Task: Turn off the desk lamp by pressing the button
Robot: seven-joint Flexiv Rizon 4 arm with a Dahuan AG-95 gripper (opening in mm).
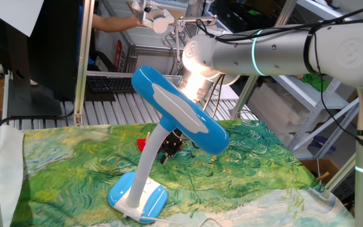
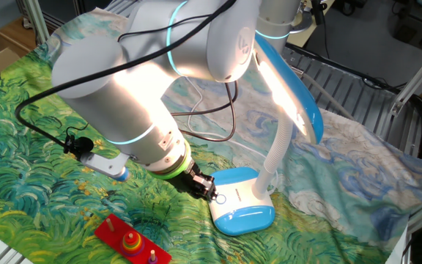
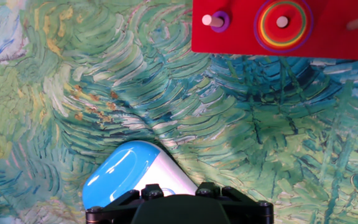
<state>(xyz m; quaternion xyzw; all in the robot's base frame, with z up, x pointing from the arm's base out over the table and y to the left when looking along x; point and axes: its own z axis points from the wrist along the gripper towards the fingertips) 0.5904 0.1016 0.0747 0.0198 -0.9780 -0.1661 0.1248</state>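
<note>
The desk lamp stands on the painted cloth with its sky-blue oval head (image 1: pixel 178 108), curved white neck (image 1: pixel 149 157) and blue-and-white base (image 1: pixel 137 197). The underside of the head glows bright in the other fixed view (image 2: pixel 293 92), so the lamp is lit. My gripper (image 2: pixel 205 188) is low over the cloth, its tip at the white end of the base (image 2: pixel 244 204), right beside a round ringed button (image 2: pixel 222 198). In the hand view the base (image 3: pixel 126 171) lies just ahead of the dark gripper body (image 3: pixel 179 198). The fingertips are partly open.
A red peg board with coloured rings (image 3: pixel 284 28) lies on the cloth near the gripper; it also shows in the other fixed view (image 2: pixel 130 240). A black cable (image 2: pixel 211 125) loops from the arm. Metal frame posts (image 1: pixel 79 63) and a roller rack (image 2: pixel 357 88) border the table.
</note>
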